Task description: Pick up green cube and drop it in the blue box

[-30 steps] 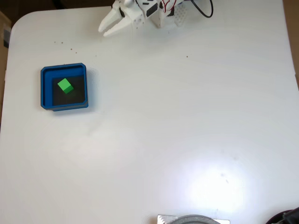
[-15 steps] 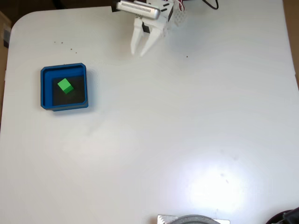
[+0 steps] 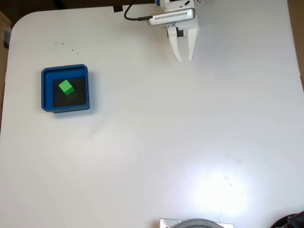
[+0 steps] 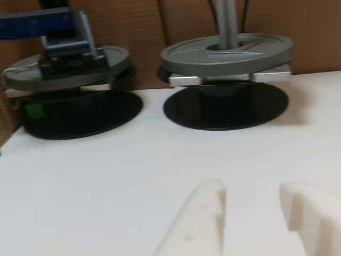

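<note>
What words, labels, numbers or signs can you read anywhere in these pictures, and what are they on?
None can be read. The green cube has plain faces, and the blue box, the white table and the hand show no print. The grey discs in the other view are too blurred to show any marking.

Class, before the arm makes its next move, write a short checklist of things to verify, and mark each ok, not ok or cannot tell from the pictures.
1. Green cube inside the blue box: ok.
2. Gripper open and holding nothing: ok.
3. Gripper well apart from the box: ok.
4. Box flat on the table, inside its edge: ok.
5. Cube lying flat on the box floor: cannot tell; it looks turned.
</note>
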